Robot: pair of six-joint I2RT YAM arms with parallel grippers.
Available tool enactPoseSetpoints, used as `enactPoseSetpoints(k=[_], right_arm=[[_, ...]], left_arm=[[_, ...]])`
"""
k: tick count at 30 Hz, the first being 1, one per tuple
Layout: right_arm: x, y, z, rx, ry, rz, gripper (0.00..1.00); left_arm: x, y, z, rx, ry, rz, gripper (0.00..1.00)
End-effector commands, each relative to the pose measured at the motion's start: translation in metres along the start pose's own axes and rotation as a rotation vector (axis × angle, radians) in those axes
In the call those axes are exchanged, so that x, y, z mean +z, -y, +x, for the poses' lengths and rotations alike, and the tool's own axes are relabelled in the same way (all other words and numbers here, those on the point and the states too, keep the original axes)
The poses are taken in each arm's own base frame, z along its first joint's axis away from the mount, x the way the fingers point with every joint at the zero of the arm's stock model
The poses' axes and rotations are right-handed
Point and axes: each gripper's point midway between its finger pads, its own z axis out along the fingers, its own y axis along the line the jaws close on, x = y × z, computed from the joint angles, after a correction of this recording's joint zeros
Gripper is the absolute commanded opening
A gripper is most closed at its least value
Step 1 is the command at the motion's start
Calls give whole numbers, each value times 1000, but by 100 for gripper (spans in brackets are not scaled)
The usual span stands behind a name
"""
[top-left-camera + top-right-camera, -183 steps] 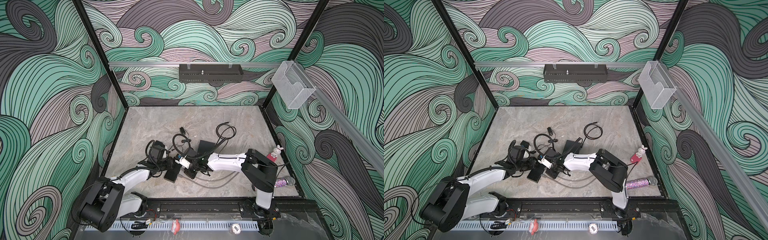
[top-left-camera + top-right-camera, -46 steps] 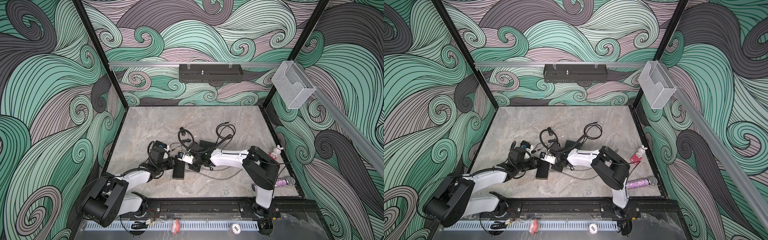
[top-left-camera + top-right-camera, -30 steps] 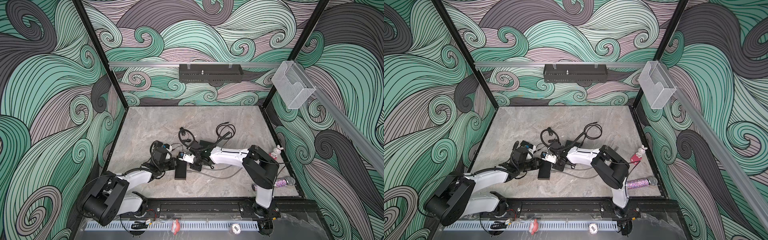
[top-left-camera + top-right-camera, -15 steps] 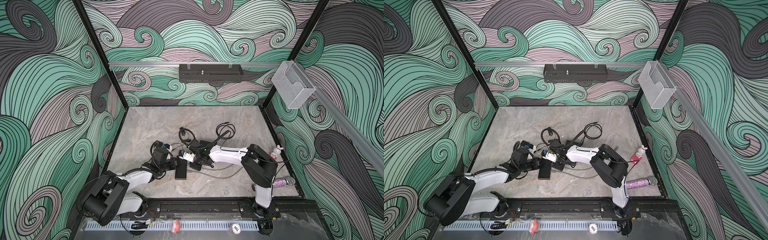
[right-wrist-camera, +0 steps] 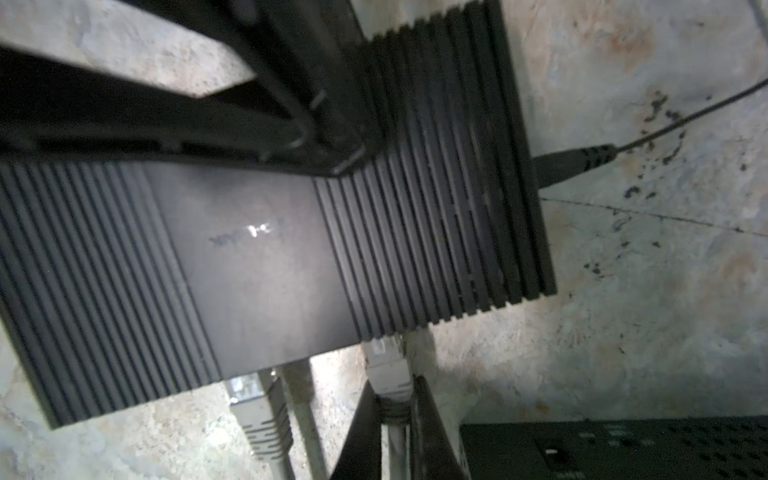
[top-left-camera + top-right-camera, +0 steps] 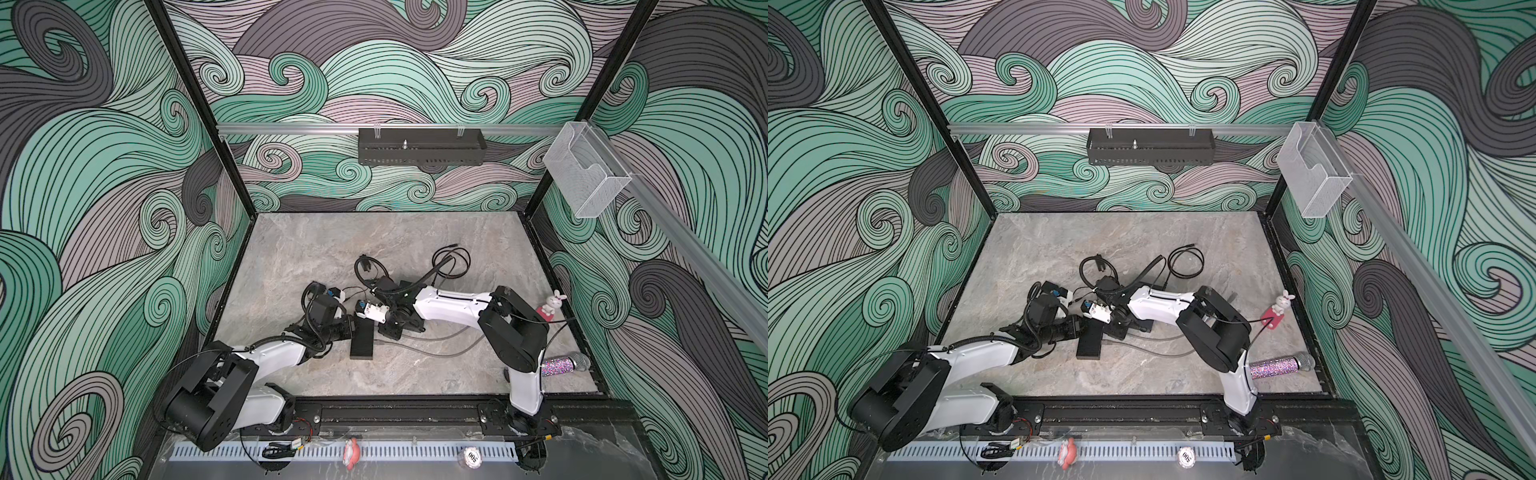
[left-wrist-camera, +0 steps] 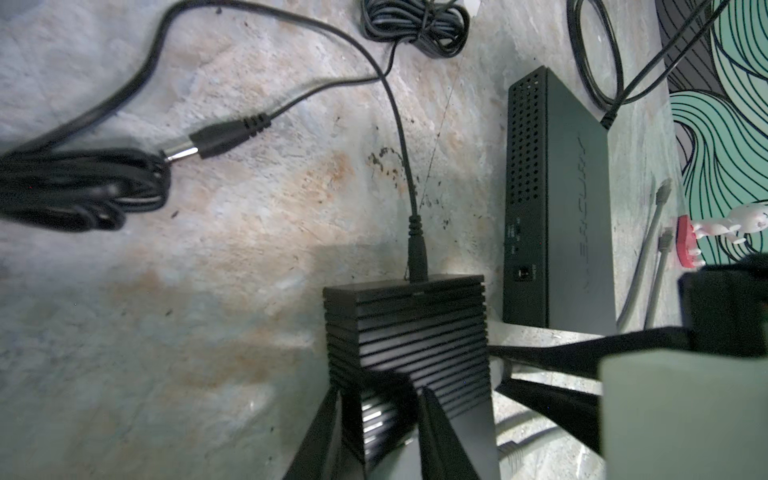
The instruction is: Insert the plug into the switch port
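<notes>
**Plug nose at the switch, both claws clenched**

In the right wrist view, the right gripper (image 5: 392,382) is clenched on the grey Ethernet plug (image 5: 384,357). The plug's nose meets the port side of the ribbed black switch (image 5: 257,257); how deep it sits cannot be told. A second grey plug (image 5: 253,401) sits just beside it on the same side. The left gripper (image 7: 380,392) grasps the switch. A black power lead (image 7: 417,253) enters one short end. In both top views the switch (image 6: 362,341) (image 6: 1089,341) lies on the marble tabletop (image 6: 374,249), between the grippers.
</notes>
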Motion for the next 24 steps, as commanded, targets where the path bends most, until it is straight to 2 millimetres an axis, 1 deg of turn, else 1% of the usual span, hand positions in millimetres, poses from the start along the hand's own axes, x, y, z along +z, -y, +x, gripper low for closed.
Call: enactPoseSetpoints(k=[1,4,8,11,13,14,18,20,22,24], right_arm=[[-103,-12,-205,-258,818,67,0],[-100,-12,-205,-246,821,56,0],[-83,-11,-202,-220,808,29,0],[-76,-13,-200,-209,801,12,0],[-79,-13,-200,-212,803,14,0],[-84,-13,-201,-219,808,19,0],[-114,-13,-206,-239,850,50,0],[-123,-13,-207,-241,866,54,0],[-123,-13,-208,-236,870,51,0],[-111,-12,-205,-217,854,34,0]], left_arm=[[-9,56,99,46,-440,294,28],[-8,57,98,46,-442,294,28],[-8,58,97,48,-442,296,28],[-8,58,97,48,-441,296,28],[-8,58,97,51,-442,295,28],[-8,58,97,51,-445,294,28],[-7,56,98,52,-445,286,28],[-7,56,98,52,-445,286,28],[-7,56,98,52,-444,287,28],[-8,57,97,53,-444,289,28]])
